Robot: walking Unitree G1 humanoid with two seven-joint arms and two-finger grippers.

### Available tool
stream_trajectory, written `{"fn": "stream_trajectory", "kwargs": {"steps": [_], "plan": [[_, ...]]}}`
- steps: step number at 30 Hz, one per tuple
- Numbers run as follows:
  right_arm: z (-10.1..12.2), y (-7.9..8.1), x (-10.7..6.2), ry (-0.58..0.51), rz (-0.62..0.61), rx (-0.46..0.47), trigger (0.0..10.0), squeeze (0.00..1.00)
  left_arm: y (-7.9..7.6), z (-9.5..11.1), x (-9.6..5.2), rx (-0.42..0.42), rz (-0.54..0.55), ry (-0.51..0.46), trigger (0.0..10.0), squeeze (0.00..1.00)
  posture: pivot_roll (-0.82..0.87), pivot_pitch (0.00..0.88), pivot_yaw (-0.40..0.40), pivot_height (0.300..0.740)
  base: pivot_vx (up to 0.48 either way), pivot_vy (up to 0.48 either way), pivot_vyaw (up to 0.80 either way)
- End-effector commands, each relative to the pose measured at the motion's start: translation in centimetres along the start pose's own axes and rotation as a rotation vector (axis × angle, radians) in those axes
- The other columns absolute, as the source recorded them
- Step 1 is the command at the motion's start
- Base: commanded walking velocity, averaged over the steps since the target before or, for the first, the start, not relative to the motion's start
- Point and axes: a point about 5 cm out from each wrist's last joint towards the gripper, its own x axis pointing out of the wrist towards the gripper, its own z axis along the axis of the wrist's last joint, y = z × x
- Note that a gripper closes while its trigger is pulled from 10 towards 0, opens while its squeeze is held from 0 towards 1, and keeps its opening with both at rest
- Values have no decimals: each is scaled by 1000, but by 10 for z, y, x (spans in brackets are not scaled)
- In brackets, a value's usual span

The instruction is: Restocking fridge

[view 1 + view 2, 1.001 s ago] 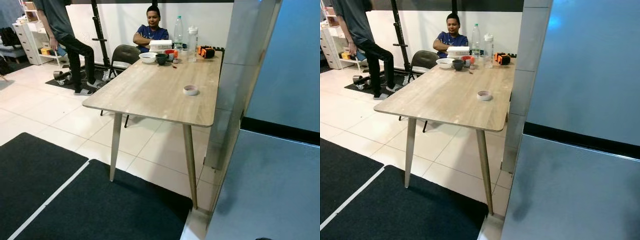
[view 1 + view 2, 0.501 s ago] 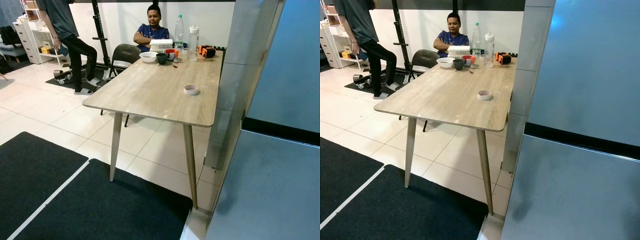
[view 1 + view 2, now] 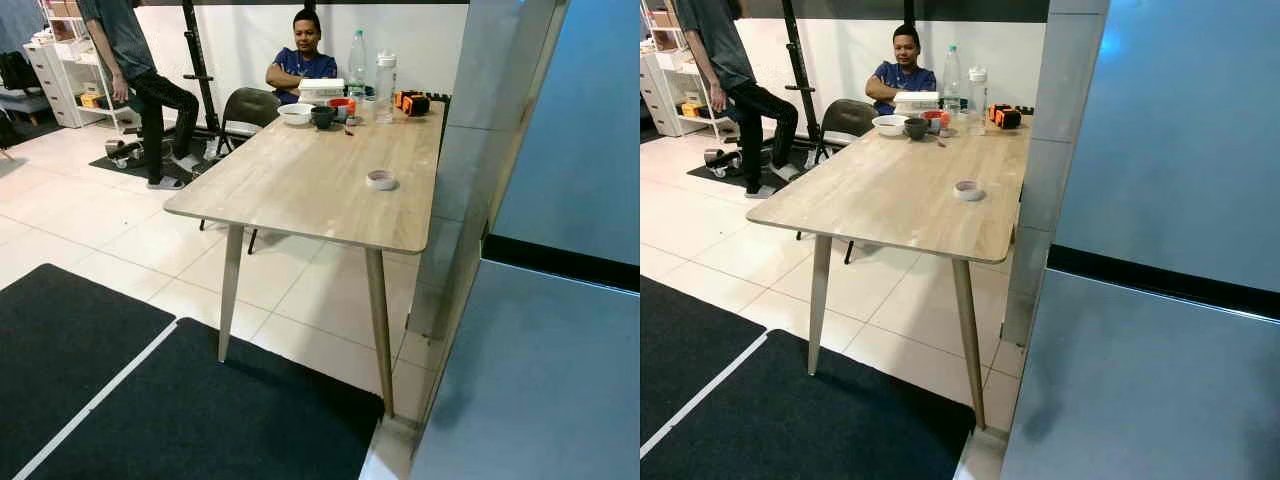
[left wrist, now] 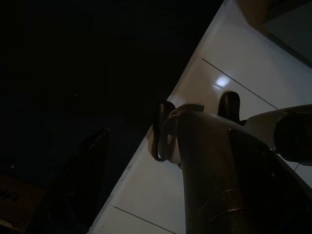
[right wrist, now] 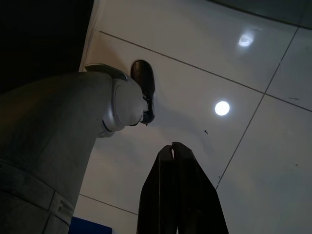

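Note:
The fridge stands at my right, its blue-grey lower door (image 3: 1160,380) and upper door (image 3: 1180,130) both closed with a dark gap between them. A wooden table (image 3: 300,190) stands ahead, left of the fridge. At its far end are two clear bottles (image 3: 357,60) (image 3: 386,72), a white bowl (image 3: 296,113), a dark bowl (image 3: 323,117) and a white box (image 3: 322,90). My right gripper (image 5: 172,145) hangs shut and empty over the white floor tiles, beside my leg. My left gripper (image 4: 92,165) hangs in deep shade as a dim dark shape.
A roll of tape (image 3: 381,180) lies on the table near the fridge side. One person (image 3: 305,55) sits behind the table by a chair (image 3: 248,108); another (image 3: 140,80) stands at far left. Black mats (image 3: 200,410) cover the floor before me. A grey pillar (image 3: 470,170) borders the fridge.
The standing person at far left has kept the same stance, one leg still bent and raised. Table, fridge and both arms look the same.

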Motion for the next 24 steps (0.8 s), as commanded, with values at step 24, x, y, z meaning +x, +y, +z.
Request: {"fn": "stream_trajectory", "kwargs": {"steps": [24], "plan": [[5,0,1,-8,-48,-178,10000,0,-1,-1,0,-7,-1,-4,10000,0,-74,0,-9,740,0,0,0]]}}
